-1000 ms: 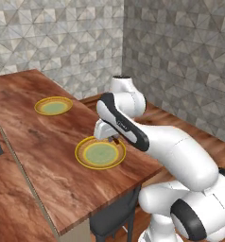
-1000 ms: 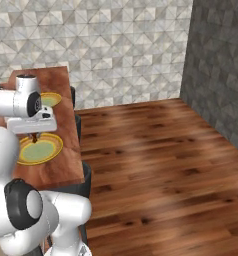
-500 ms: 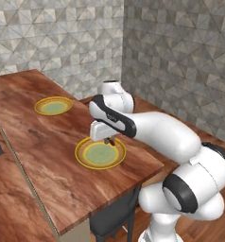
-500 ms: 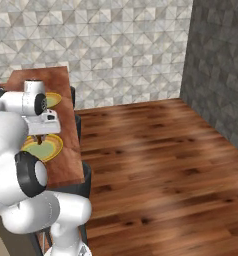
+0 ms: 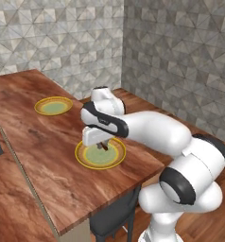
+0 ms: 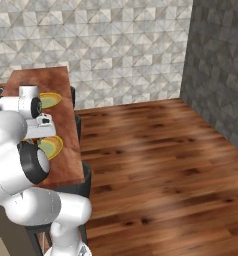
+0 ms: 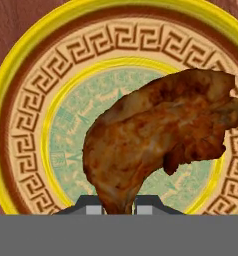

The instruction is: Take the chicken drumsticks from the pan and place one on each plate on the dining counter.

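Drumstick (image 7: 156, 145) first: in the hand view it hangs over the near plate (image 7: 21, 100), its thin end pinched between the two finger tips at the bottom of the view, its thick end spreading out over the plate's green middle. The hand (image 7: 117, 204) is nearly closed, clamped narrow on that thin end. I judge the meat light but lumpy and a little greasy, firm along the bone and softer in the fat part, so the slim bone end is the sound place to hold it; a grip on the bulge would likely slip. The plate beneath shows its yellow rim, brown key-pattern band and pale green centre, with nothing lying on it yet.

Left base view: the hand (image 5: 103, 144) hovers just above the near plate (image 5: 84, 159), which sits close to the surface's (image 5: 34, 142) right edge. A small dark bit shows under the hand, too small to make out as meat. The far plate (image 5: 42, 103) lies well beyond the near plate, toward the wall, and looks bare.

Right base view: the arm's white bulk covers much of the near plate (image 6: 56, 148); the hand sits low over it, too hidden to say more. The far plate (image 6: 54, 100) shows behind, toward the wall, and I cannot tell whether anything rests on it.
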You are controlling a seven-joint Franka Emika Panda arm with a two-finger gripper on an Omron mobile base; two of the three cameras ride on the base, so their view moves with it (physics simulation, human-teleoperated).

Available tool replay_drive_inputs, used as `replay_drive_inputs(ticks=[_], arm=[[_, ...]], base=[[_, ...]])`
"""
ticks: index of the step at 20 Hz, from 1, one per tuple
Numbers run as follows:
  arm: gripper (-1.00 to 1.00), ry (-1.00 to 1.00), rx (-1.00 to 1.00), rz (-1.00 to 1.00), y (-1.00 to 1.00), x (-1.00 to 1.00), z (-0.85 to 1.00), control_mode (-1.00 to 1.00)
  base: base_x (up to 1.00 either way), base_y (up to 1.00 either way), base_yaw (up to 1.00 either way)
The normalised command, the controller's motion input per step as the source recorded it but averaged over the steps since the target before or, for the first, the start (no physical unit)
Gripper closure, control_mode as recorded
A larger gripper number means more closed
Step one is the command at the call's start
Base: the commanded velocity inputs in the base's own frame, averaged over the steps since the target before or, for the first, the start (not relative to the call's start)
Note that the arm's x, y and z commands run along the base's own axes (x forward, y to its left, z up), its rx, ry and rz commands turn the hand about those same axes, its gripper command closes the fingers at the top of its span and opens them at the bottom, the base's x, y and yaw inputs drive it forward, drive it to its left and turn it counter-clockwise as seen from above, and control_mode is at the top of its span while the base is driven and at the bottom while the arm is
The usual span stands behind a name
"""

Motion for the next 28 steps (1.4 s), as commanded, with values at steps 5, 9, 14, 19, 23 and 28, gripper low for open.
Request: replay_drive_inputs(ticks=[5,9,14,19,23,28], arm=[[1.00,0.00,0.00,0.00,0.08,0.00,-0.18,-1.00],[1.00,0.00,0.00,0.00,0.00,0.06,-0.09,-1.00],[-1.00,0.00,0.00,0.00,0.00,0.17,-0.04,-1.00],[-1.00,0.00,0.00,0.00,0.00,0.00,-0.06,-1.00],[-1.00,0.00,0.00,0.00,0.00,0.00,0.03,-1.00],[-1.00,-0.02,0.00,0.00,0.00,-0.22,0.69,-1.00]], base=[[0.00,0.00,0.00],[0.00,0.00,0.00],[0.00,0.00,0.00],[0.00,0.00,0.00],[0.00,0.00,0.00],[0.00,0.00,0.00]])
